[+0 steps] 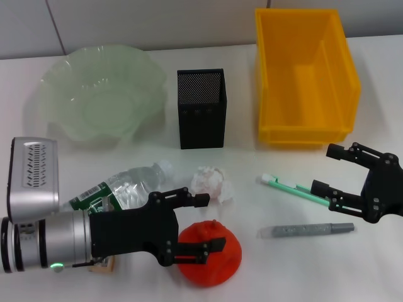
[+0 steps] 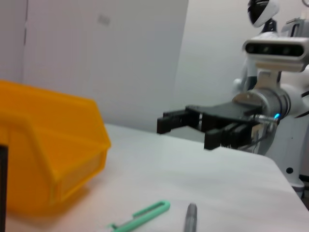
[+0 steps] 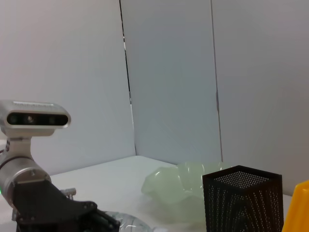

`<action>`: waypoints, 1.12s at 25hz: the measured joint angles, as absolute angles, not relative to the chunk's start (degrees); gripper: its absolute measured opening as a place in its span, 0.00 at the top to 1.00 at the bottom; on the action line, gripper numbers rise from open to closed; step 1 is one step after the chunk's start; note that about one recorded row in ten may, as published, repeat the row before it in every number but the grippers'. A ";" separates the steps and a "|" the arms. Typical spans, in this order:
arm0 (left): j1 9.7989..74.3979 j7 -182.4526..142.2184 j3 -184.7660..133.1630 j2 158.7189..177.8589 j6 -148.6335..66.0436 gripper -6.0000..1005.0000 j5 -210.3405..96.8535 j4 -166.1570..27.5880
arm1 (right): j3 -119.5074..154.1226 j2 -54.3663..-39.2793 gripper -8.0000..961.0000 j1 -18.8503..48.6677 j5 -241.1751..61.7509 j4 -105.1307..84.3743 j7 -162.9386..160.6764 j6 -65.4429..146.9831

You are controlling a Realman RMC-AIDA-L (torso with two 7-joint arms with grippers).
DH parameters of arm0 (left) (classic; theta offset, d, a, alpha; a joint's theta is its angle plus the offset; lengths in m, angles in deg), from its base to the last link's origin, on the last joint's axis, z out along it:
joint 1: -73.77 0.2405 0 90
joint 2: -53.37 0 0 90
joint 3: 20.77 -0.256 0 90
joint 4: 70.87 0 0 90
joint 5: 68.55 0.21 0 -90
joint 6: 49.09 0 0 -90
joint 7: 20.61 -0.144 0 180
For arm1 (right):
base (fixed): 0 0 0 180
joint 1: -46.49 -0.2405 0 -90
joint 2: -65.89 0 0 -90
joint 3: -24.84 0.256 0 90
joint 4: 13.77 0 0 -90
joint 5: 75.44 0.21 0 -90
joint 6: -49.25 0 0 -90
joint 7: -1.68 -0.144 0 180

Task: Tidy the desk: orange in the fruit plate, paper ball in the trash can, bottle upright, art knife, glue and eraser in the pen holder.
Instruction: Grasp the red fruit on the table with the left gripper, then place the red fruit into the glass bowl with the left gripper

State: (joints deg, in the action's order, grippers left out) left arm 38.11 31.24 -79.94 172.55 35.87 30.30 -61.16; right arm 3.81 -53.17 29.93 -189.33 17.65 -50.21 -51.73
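So your left gripper (image 1: 192, 228) has its fingers spread wide right over the orange (image 1: 211, 253), one finger on top of it, nothing pinched. Just behind those fingers lies the bottle (image 1: 126, 187) on its side, with the paper ball (image 1: 210, 181) beside its cap. Farther out you've got the pen holder (image 1: 201, 108), with the fruit plate (image 1: 99, 92) beyond the bottle. Your right gripper (image 1: 327, 172) hangs open too, fingers spread above the green knife (image 1: 293, 188); a grey pen (image 1: 308, 230) sits nearby, trash can (image 1: 305, 76) behind.
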 joint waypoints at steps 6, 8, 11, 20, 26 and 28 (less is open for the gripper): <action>38.24 32.84 -81.71 172.55 32.62 0.16 30.32 -61.55 | 3.83 -53.19 0.18 29.38 -189.33 17.61 -50.17 -51.55; 38.21 32.89 -81.84 172.56 32.32 0.16 30.32 -61.79 | 3.83 -53.20 0.18 29.24 -189.33 17.61 -50.17 -51.37; 37.99 33.04 -84.09 172.55 32.21 0.20 30.33 -61.96 | 3.83 -53.20 0.18 29.12 -189.33 17.76 -50.18 -51.30; 38.48 32.62 -85.70 172.55 32.99 0.39 28.03 -61.71 | 3.92 -53.20 0.18 28.96 -189.35 17.97 -50.18 -51.22; 38.59 31.22 -85.76 172.55 35.64 0.63 27.61 -61.34 | 4.01 -53.20 0.18 29.15 -189.35 18.01 -50.18 -51.19; 38.57 31.22 -85.86 172.55 35.81 0.73 27.59 -61.23 | 4.01 -53.20 0.18 29.22 -189.35 18.02 -50.18 -51.19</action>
